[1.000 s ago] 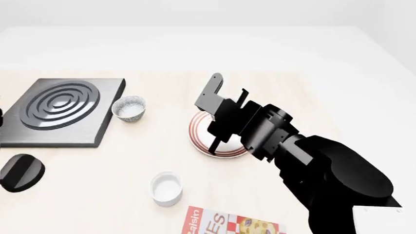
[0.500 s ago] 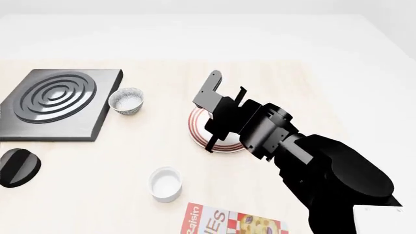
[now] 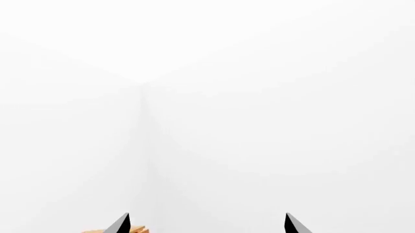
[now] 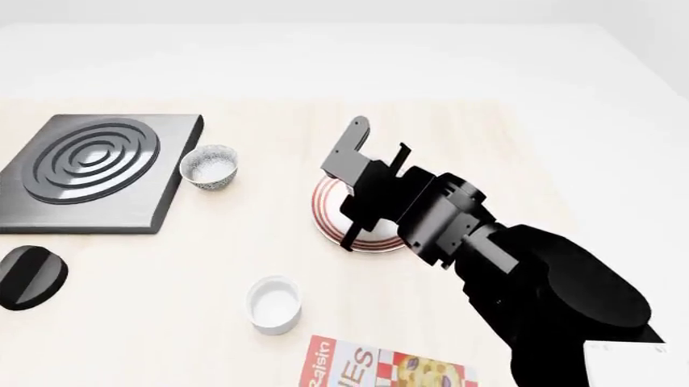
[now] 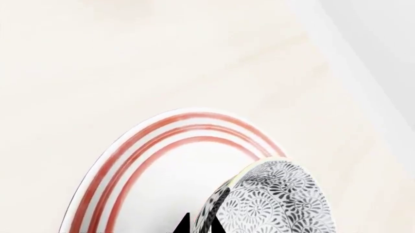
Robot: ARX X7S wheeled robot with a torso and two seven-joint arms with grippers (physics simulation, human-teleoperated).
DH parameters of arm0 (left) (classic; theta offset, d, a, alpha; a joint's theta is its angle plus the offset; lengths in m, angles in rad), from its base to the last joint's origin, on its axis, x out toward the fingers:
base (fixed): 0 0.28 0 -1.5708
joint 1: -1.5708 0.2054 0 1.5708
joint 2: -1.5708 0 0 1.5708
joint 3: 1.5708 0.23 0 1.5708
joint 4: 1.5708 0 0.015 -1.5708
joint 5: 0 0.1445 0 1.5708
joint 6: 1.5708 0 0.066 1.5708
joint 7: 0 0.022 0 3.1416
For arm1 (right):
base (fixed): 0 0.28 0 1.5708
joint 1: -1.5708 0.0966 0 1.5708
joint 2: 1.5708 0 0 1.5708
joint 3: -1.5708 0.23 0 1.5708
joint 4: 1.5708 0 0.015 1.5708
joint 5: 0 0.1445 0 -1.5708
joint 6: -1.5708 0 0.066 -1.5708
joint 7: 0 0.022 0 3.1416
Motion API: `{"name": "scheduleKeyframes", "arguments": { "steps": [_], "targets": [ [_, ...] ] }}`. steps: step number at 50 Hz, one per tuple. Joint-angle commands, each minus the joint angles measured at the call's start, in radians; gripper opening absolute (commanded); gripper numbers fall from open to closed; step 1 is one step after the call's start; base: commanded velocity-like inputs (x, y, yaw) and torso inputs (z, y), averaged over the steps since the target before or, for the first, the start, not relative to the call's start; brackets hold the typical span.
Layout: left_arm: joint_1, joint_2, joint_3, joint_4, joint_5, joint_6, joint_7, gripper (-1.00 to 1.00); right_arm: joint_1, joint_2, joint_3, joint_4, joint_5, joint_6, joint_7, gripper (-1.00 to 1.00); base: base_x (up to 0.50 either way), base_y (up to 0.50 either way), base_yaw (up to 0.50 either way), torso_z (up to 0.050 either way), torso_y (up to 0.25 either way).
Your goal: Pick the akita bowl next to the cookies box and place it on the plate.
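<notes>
Right gripper (image 5: 199, 227) is pinched narrow on the rim of the akita bowl (image 5: 272, 204), which hangs tilted over the plate (image 5: 129, 160) near table centre, likely lined up for set-down. Bowl sits right at the fingertips, just off to one side. Left gripper (image 3: 206, 224) spread wide, holding nothing.
</notes>
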Motion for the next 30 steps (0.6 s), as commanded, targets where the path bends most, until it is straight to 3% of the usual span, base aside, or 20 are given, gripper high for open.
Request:
{"name": "scheduleKeyframes", "arguments": {
  "steps": [1, 30],
  "targets": [
    [-0.001, -0.002, 0.001, 0.0, -0.001, 0.003, -0.001, 1.0, -0.003, -0.001, 0.002, -0.003, -0.019, -0.004, 0.0, -1.0, 0.0, 0.0, 0.0, 0.0, 0.0],
    [0.01, 0.0, -0.01, -0.001, -0.001, 0.009, -0.003, 1.0, -0.035, -0.001, 0.003, -0.004, -0.051, 0.005, -0.017, -1.0, 0.0, 0.0, 0.0, 0.0, 0.0]
  ]
}}
